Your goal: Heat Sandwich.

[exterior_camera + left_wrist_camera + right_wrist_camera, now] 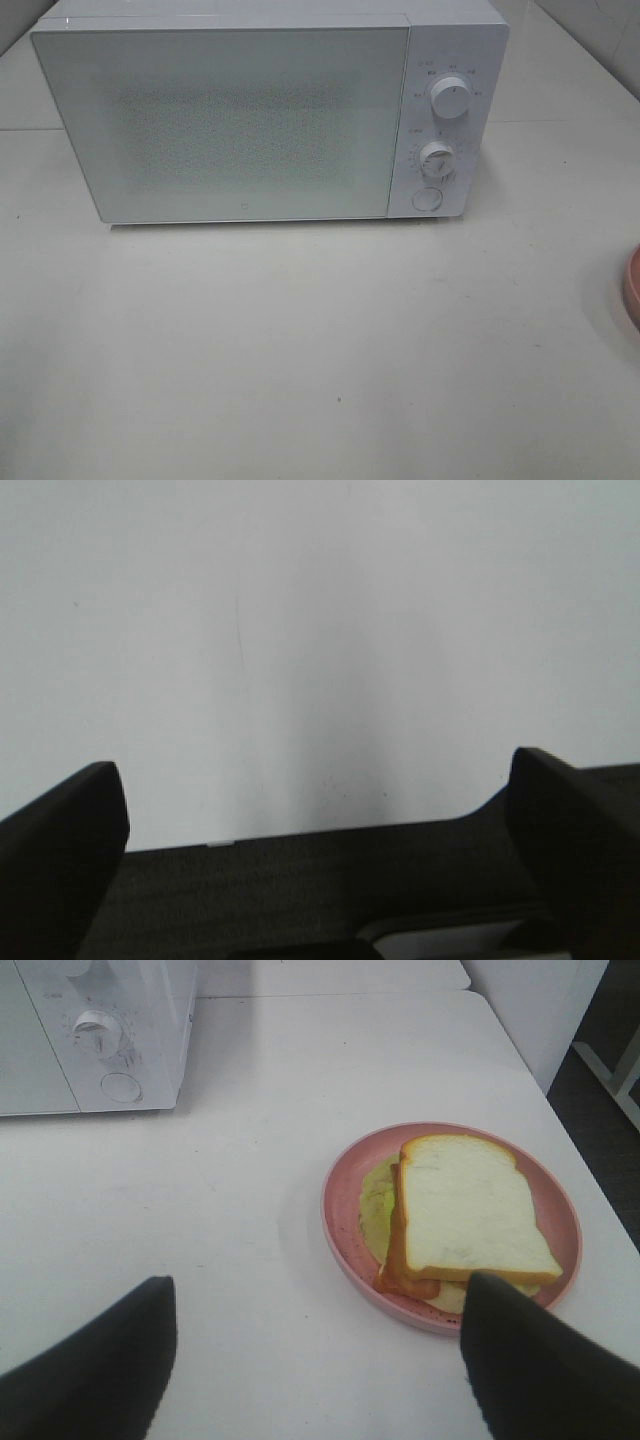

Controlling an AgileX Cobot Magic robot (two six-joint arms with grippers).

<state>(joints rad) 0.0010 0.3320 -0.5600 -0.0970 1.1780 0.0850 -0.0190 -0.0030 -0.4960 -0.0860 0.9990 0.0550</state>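
The sandwich (470, 1210), white bread slices with a brown crust and a pale yellow-green layer underneath, lies on a round pink plate (338, 1222). My right gripper (325, 1290) hovers open just short of the plate, one dark finger (530, 1360) overlapping its near rim. A white microwave (220, 120) stands at the back of the table with its door shut. The exterior view catches only a sliver of the plate (633, 288) at its right edge, and neither arm. My left gripper (315, 775) is open over bare white table, holding nothing.
The microwave's panel carries two knobs (451, 98) and a round button (427, 199). The plate sits close to the table's right edge (560, 1110), with dark floor beyond. The left wrist view shows a table edge and dark floor (300, 890) below the gripper.
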